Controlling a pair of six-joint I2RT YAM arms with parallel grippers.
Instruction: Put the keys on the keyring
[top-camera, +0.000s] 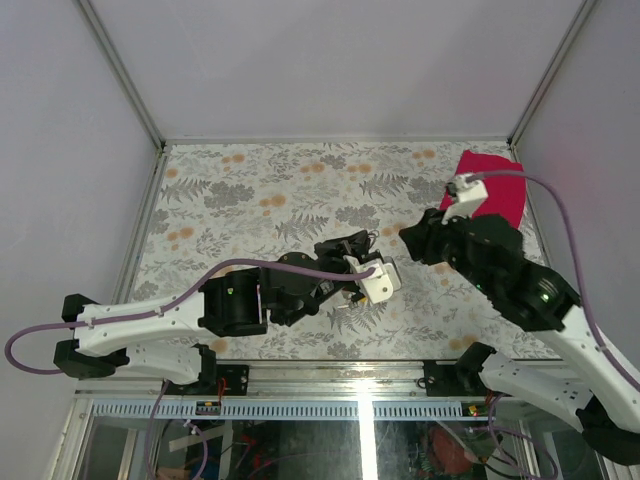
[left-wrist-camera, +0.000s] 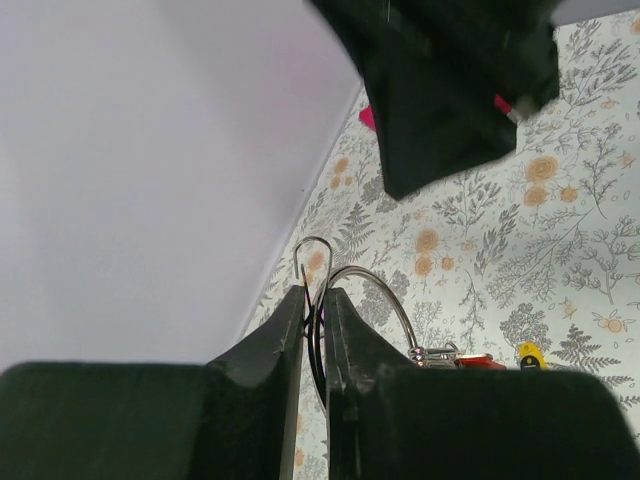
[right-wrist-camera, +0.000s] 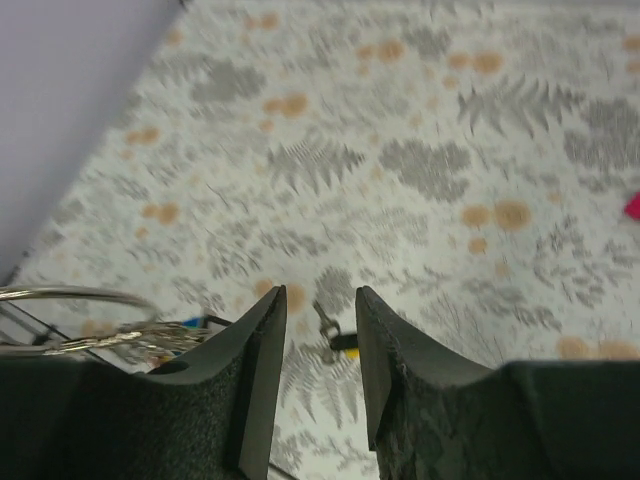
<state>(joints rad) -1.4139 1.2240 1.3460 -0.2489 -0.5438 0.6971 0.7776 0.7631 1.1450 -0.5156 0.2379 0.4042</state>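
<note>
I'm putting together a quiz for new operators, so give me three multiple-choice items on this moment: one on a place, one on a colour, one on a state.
1. Where on the table does the red cloth lie?
A. near left corner
B. far right corner
C. centre

2. In the right wrist view, what colour is the head of the key seen between the fingers of the right gripper?
A. yellow
B. green
C. black

3. How does the left gripper stand?
A. wide open and empty
B. shut on the keyring
C. shut on the cloth

Answers:
1 B: the cloth sits in the far corner, beyond the right arm.
2 A: a yellow head shows in the gap between the open fingers.
3 B: the fingers pinch the thin wire loop.
</note>
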